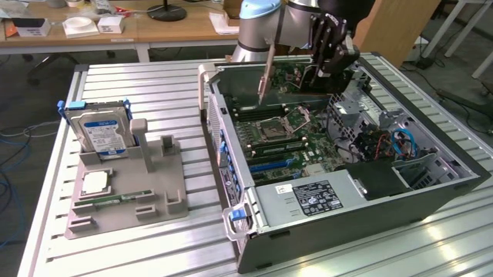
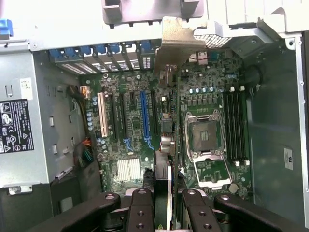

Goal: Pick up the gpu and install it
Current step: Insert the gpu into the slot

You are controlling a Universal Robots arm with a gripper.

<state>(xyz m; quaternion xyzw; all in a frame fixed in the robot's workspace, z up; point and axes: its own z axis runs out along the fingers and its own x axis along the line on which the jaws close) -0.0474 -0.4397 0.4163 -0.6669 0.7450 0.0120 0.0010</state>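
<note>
Dark, thin and flat, the gpu [image 1: 297, 78] hangs on edge in the air above the far end of the open computer case [image 1: 362, 231]. Its silver end bracket [image 1: 266, 75] faces the exterior view's left, and the card is seated in no slot. The gripper [image 1: 329, 68] grasps it from above, jaws clenched on the card's two faces.

In the wrist view the gripper [image 2: 166, 193] looks straight down into the case. Its black fingers [image 2: 140, 208] flank the gpu [image 2: 169, 175], which is seen edge-on, and the bracket [image 2: 176, 46] stands out against the case's rear wall. Beneath the card lies the green motherboard [image 2: 120, 145]. The blue expansion slot [image 2: 143, 113] is on one side of the card's line and the open CPU socket [image 2: 205, 135] on the other. A white slot [image 2: 102, 116] lies beyond the blue one, and the memory slots [image 2: 236, 125] lie beyond the socket.

In the exterior view the motherboard [image 1: 308, 135] covers the case floor, and the grey power supply [image 1: 308, 196] fills the near end.

On the slatted metal table [image 1: 154, 81], well apart from the case towards the exterior view's left, sits a grey parts holder [image 1: 165, 196]. It carries an upright hard drive [image 1: 100, 130] with a blue-white label, a flat processor chip [image 1: 94, 182] and a narrow green memory stick [image 1: 115, 199]. Wooden desks [image 1: 177, 29] stand behind the table.
</note>
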